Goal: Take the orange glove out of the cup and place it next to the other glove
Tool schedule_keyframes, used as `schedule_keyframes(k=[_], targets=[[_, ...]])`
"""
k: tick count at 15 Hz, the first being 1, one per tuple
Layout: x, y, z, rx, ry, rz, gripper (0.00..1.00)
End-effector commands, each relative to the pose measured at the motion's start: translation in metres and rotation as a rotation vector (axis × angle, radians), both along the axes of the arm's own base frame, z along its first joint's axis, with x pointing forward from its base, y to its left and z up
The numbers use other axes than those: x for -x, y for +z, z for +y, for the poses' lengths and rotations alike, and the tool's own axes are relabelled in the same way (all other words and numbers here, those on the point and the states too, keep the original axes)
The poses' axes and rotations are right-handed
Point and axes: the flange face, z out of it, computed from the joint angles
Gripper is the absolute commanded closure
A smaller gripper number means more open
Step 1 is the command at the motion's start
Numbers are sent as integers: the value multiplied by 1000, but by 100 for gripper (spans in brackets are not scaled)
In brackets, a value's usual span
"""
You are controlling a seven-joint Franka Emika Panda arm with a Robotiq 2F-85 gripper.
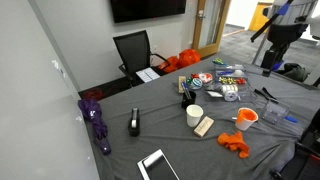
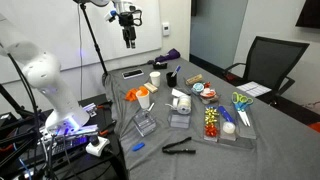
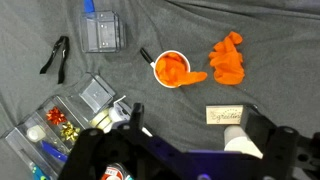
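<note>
A white cup (image 3: 172,69) stands on the grey tablecloth with an orange glove (image 3: 180,73) stuffed in it and hanging over the rim. The other orange glove (image 3: 228,60) lies flat just beside the cup. Both also show in an exterior view, the cup (image 1: 246,117) and the loose glove (image 1: 236,144). My gripper (image 3: 198,128) is open and empty, high above the table and well away from the cup. It hangs high up in the exterior view (image 2: 128,36).
A white cup (image 3: 240,140) and a small wooden block (image 3: 225,115) lie below my fingers. Black pliers (image 3: 55,57), a clear box (image 3: 101,32) and a tray of bows (image 3: 55,120) lie on the cloth. An office chair (image 1: 135,50) stands at the table's far side.
</note>
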Motion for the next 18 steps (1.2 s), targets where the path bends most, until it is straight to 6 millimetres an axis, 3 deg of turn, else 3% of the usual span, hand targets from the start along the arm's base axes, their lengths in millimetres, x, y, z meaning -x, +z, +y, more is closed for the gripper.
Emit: schedule_keyframes(k=[1, 14, 18], targets=[[0, 0, 0, 0, 0, 1, 0], [0, 0, 0, 0, 0, 1, 0], [-4, -22, -28, -73, -28, -39, 0]])
